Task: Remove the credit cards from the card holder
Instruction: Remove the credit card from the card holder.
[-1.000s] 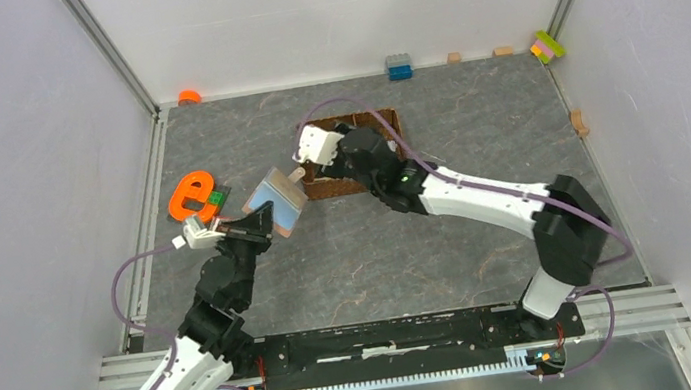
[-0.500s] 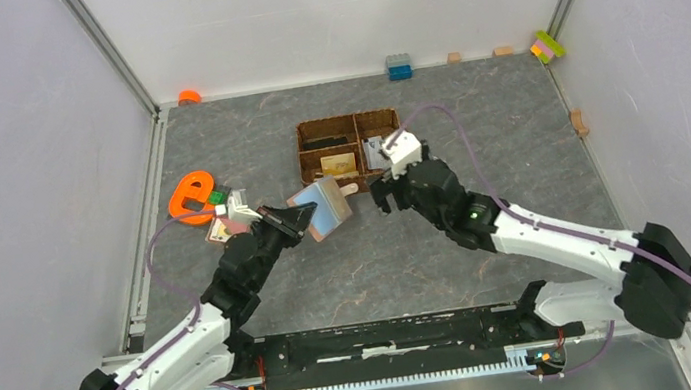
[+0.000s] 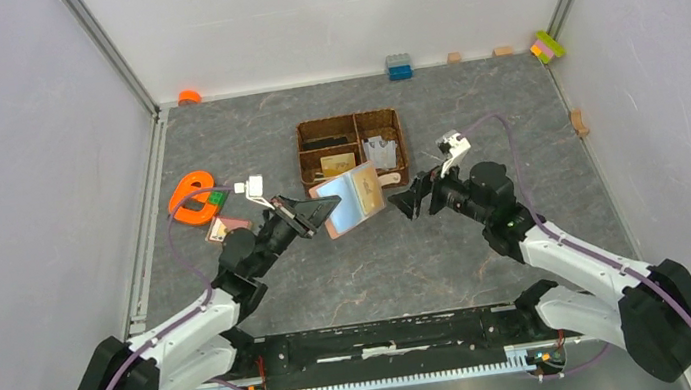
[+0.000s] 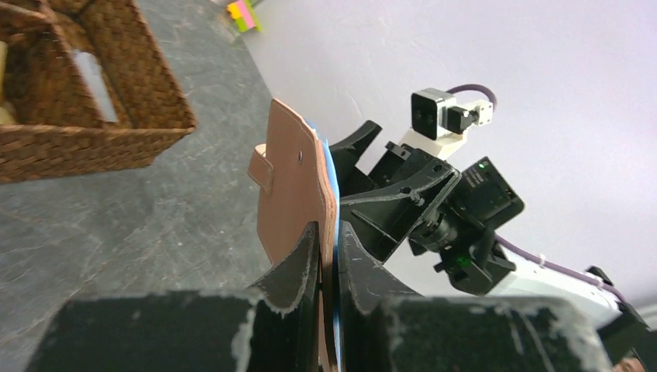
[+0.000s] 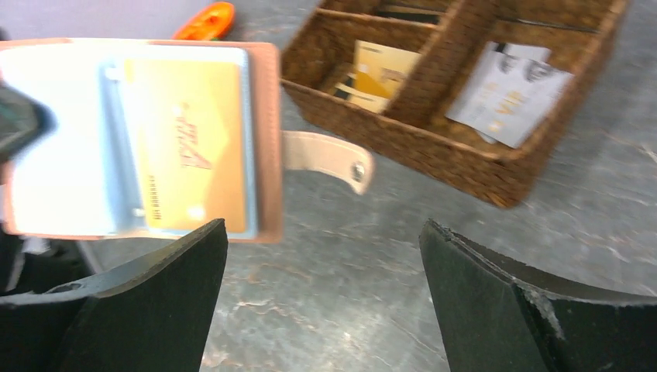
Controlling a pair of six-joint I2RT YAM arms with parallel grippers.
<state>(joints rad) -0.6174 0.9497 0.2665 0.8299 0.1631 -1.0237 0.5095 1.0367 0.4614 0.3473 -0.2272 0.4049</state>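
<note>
My left gripper (image 3: 320, 210) is shut on the salmon-pink card holder (image 3: 350, 201) and holds it open in the air, in front of the brown basket. In the left wrist view the holder (image 4: 293, 186) stands edge-on between my fingers (image 4: 328, 232). The right wrist view shows its clear sleeves, a gold-tan card (image 5: 190, 147) inside them, and the snap tab (image 5: 329, 159) hanging out to the right. My right gripper (image 3: 410, 203) is open and empty, just right of the holder and facing it (image 5: 321, 226). A pinkish card (image 3: 228, 227) lies on the table at the left.
The brown woven divided basket (image 3: 347, 117) stands behind the holder, with a tan card (image 3: 338, 165) and white papers (image 3: 380, 150) in it. An orange toy (image 3: 190, 195) and a green block (image 3: 218, 198) lie at the left. Small bricks line the back wall.
My right arm has pulled back from the basket to the right and now faces the holder with open jaws. My left gripper has carried the holder to the right.
</note>
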